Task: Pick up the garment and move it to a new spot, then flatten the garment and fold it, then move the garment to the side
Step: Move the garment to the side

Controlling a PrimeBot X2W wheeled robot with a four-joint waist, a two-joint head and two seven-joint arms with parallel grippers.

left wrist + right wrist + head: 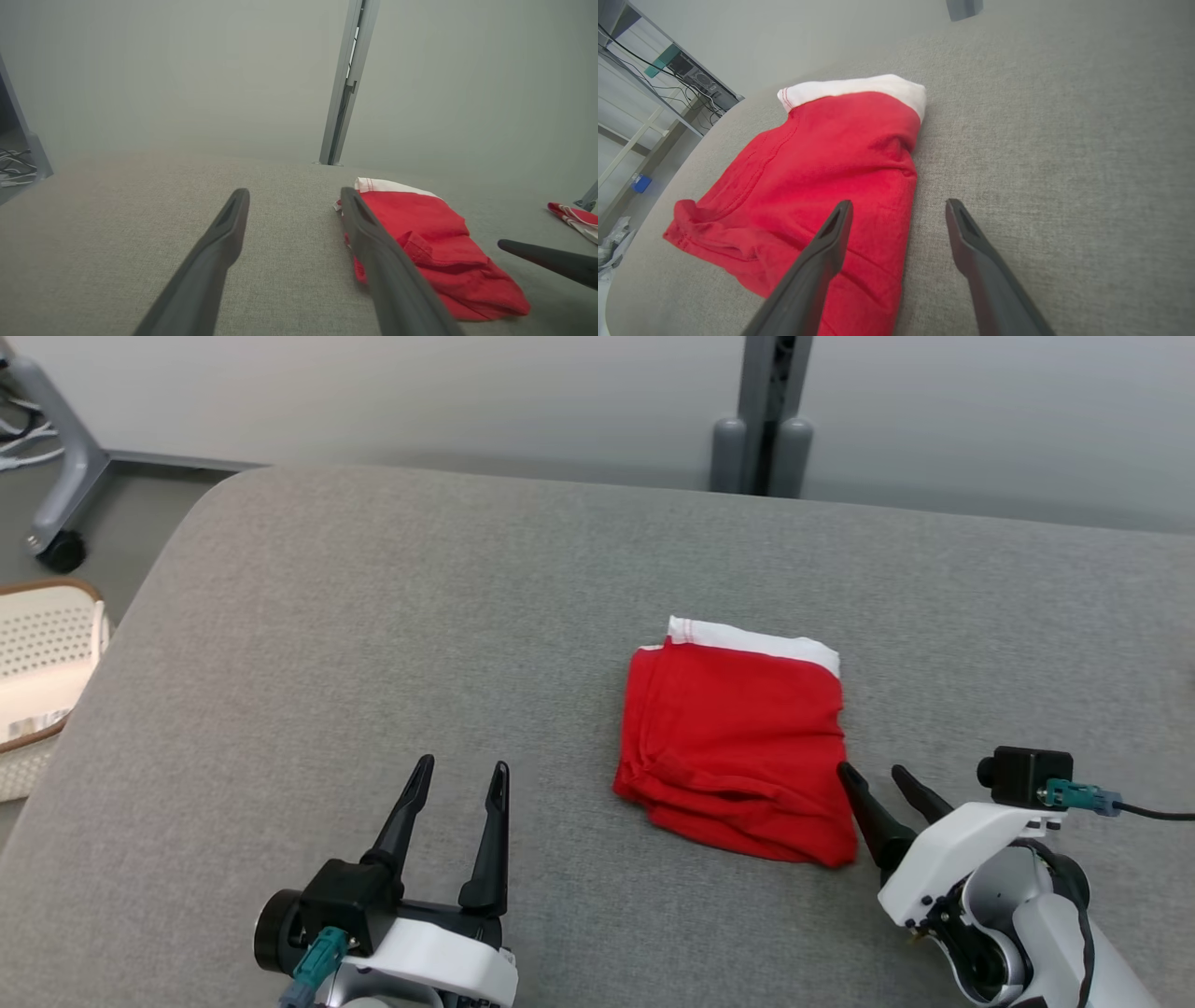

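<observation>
- One folded red garment with a white band lies right of centre on the grey bench.
- Your two claws both stand with fingers apart, holding nothing.
- Your right claw is at the garment's near right edge.
- Your left claw is over bare bench, near left.
- Open room lies far and left, up to the rounded corner.

left gripper and right gripper both spread wide, held low, pointing forward.

Soft even light, hazy wrist-view backgrounds
</observation>
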